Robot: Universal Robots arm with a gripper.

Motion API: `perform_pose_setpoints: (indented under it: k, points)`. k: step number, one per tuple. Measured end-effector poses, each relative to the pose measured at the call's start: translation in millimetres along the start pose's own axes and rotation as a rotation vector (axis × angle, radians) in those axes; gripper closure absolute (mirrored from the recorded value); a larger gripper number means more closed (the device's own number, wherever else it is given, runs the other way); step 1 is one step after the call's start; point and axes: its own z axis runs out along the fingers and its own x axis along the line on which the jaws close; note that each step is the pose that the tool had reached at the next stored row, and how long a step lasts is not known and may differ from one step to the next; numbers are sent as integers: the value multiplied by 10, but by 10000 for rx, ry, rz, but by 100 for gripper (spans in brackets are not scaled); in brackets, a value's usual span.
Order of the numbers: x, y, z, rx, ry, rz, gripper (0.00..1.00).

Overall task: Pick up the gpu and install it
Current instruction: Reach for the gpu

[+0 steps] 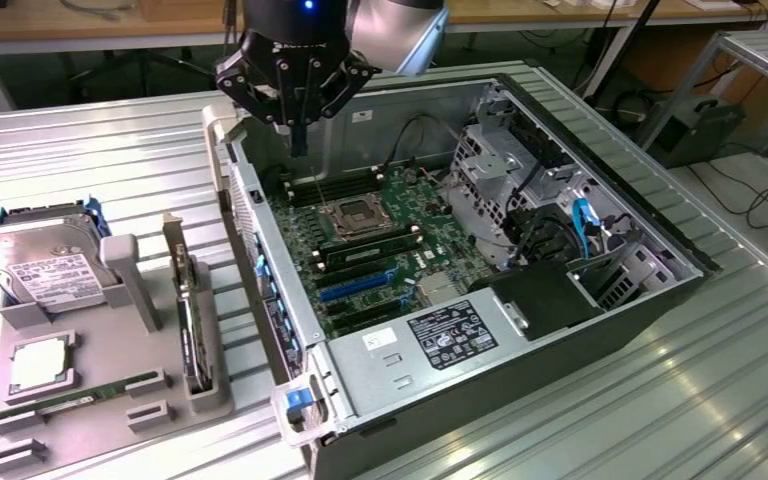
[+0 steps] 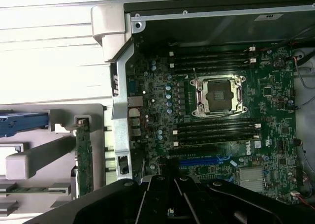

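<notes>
1. Ribbed metal table (image 1: 104, 150): carries the open computer case (image 1: 558, 380), with the grey fixture tray (image 1: 111, 350) just beside its wall on the exterior view's left.
2. Gripper (image 1: 299, 140): pinched together, holding nothing, hovering over the case's far corner with free air around.
3. gpu (image 1: 195, 325): upright on edge in the tray's slot nearest the case, well apart from the gripper.

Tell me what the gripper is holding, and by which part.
Nothing. The gripper hangs shut and empty over the open case; the gpu stands in the rack.
</notes>
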Motion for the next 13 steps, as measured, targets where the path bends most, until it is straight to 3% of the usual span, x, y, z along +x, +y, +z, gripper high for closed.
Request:
perform_pose_setpoints:
  k: [13]
  points:
    - [79,-6,-2,-1,0,0,89]
